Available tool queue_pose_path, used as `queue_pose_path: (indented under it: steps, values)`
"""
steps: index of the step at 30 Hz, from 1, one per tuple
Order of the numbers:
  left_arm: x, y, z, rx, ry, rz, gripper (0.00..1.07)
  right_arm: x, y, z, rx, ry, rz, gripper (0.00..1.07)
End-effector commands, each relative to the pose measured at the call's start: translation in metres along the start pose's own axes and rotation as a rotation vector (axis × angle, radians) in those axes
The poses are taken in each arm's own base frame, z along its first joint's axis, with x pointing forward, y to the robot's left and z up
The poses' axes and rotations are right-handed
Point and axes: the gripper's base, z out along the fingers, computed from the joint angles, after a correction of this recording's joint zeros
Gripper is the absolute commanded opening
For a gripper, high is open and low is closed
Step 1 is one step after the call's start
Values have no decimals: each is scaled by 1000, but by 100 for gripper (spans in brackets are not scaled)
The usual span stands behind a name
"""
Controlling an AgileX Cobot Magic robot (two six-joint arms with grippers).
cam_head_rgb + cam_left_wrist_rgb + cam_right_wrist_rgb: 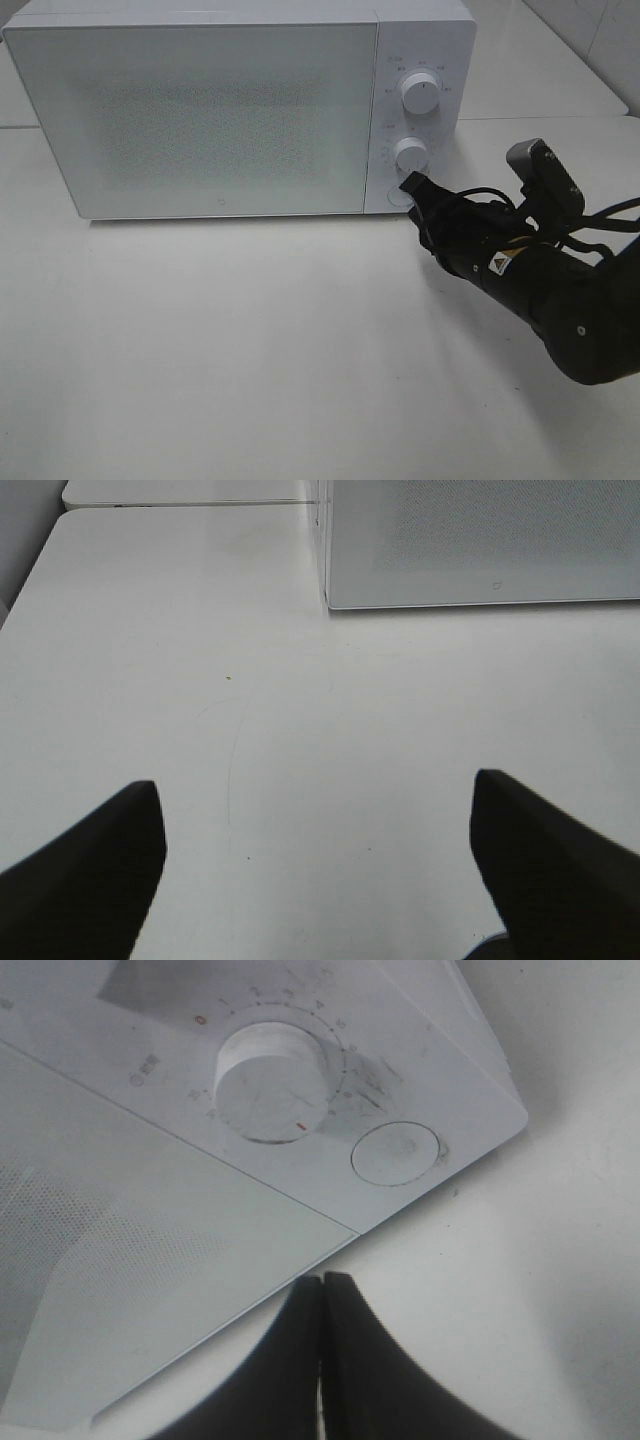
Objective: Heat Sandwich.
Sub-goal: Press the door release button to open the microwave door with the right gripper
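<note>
The white microwave (210,110) stands at the back of the table with its door closed. The sandwich is not in view. My right gripper (409,184) is shut and empty, its tips right at the round door button (398,196) below the lower knob (412,155). In the right wrist view the shut gripper (322,1282) sits just short of the button (396,1154), beside the lower knob (272,1082). My left gripper (318,810) is open and empty above bare table, with the microwave's front corner (330,590) ahead of it. The left arm is out of the high view.
The upper knob (420,92) sits above the lower one on the control panel. The white table (250,350) stretches in front of the microwave. A second table edge (560,110) runs behind on the right.
</note>
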Motion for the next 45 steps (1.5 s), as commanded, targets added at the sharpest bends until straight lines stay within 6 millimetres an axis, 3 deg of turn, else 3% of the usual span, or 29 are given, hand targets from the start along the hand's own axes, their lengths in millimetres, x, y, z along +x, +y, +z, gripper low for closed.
queue_pose_path:
  steps: [1, 14, 45]
  values:
    - [1, 0, -2, 8, -27, 1, 77, 0, 7, 13, -26, -13, 101, 0]
    - [1, 0, -2, 8, -27, 1, 77, 6, 0, 51, 4, -68, 524, 0]
    - [1, 0, -2, 8, -27, 1, 77, -4, 2, 69, 165, -153, 682, 0]
